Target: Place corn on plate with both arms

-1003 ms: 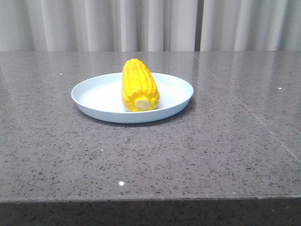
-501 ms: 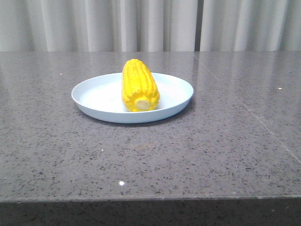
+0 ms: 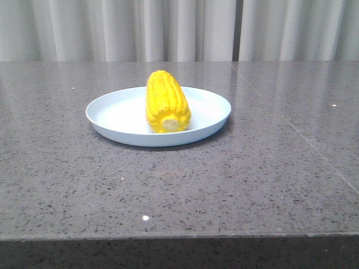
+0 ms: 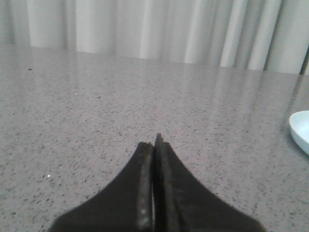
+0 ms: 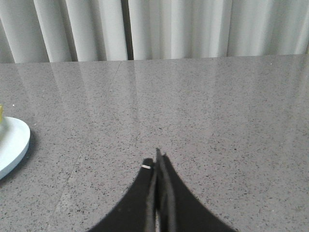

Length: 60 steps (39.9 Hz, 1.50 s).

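Both tools, left tool [image 4: 154, 145] and right tool [image 5: 157, 159], are pressed together over bare grey worktop [image 3: 252, 179]; corn [image 3: 166, 102] lies on plate [image 3: 106, 115], pale curtains [image 3: 185, 28] behind.

The corn [image 3: 166, 101] is bright yellow, patterned with regular rows of kernels, and ends in a pale cream stub. The plate [image 3: 112, 116] is a plain, uniform pale blue-white with no decoration. The table [image 3: 224, 185] is grey stone speckled with fine dark and light flecks, crossed by thin, darker seam lines; its front edge is darker grey. The curtain [image 3: 185, 29] is off-white with vertical grey shadow folds. The left gripper [image 4: 155, 145] and the right gripper [image 5: 157, 162] are black; the right gripper carries one small white mark.
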Each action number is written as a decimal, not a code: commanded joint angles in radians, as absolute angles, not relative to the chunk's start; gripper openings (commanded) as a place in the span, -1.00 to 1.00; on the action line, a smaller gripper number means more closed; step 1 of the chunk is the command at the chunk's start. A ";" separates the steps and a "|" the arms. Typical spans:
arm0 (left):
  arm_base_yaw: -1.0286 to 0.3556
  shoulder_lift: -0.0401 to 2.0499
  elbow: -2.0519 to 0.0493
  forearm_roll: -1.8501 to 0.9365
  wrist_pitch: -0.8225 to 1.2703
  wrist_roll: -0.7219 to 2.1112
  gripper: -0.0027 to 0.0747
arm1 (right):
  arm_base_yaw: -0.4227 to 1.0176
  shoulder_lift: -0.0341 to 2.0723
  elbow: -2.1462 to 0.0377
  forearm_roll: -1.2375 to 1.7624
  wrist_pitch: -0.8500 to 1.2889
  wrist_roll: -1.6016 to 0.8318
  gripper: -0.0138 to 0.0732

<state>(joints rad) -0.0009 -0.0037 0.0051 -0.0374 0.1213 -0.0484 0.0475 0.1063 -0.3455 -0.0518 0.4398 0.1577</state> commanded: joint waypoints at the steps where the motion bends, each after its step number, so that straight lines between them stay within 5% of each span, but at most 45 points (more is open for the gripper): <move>1: 0.012 -0.026 0.008 -0.059 0.016 -0.051 -0.98 | 0.043 0.117 -0.370 -0.067 0.356 0.150 -0.94; 48: 0.010 -0.024 0.009 -0.059 0.018 -0.051 -0.98 | 0.043 0.117 -0.354 -0.086 0.349 0.149 -0.94; 60: 0.010 -0.024 0.009 -0.059 0.018 -0.051 -0.98 | 0.043 0.117 -0.111 0.038 0.092 -0.024 -0.94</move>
<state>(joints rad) 0.0103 -0.0037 0.0051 -0.0510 0.1009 -0.0484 0.0475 0.1063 -0.1447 0.0160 0.2505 0.0180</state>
